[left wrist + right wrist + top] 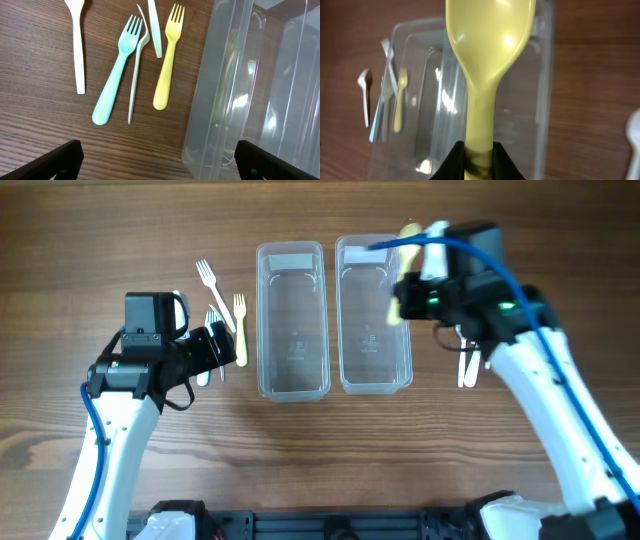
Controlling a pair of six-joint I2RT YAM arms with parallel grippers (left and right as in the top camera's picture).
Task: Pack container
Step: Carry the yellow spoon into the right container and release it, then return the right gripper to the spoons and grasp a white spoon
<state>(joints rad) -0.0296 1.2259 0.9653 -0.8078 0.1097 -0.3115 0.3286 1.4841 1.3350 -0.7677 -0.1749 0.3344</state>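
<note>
Two clear plastic containers stand side by side, the left one and the right one. My right gripper is shut on the handle of a yellow spoon and holds it above the right container's far right edge. In the right wrist view the spoon points away from the jaws over the container. My left gripper is open and empty, low over the table left of the left container. Ahead of its jaws lie a teal fork and a yellow fork.
More white cutlery lies by the forks: a spoon handle, a thin fork and the handle of another fork. The white spoon lies furthest left. White utensils lie right of the right container. The left container's corner is close to my left gripper.
</note>
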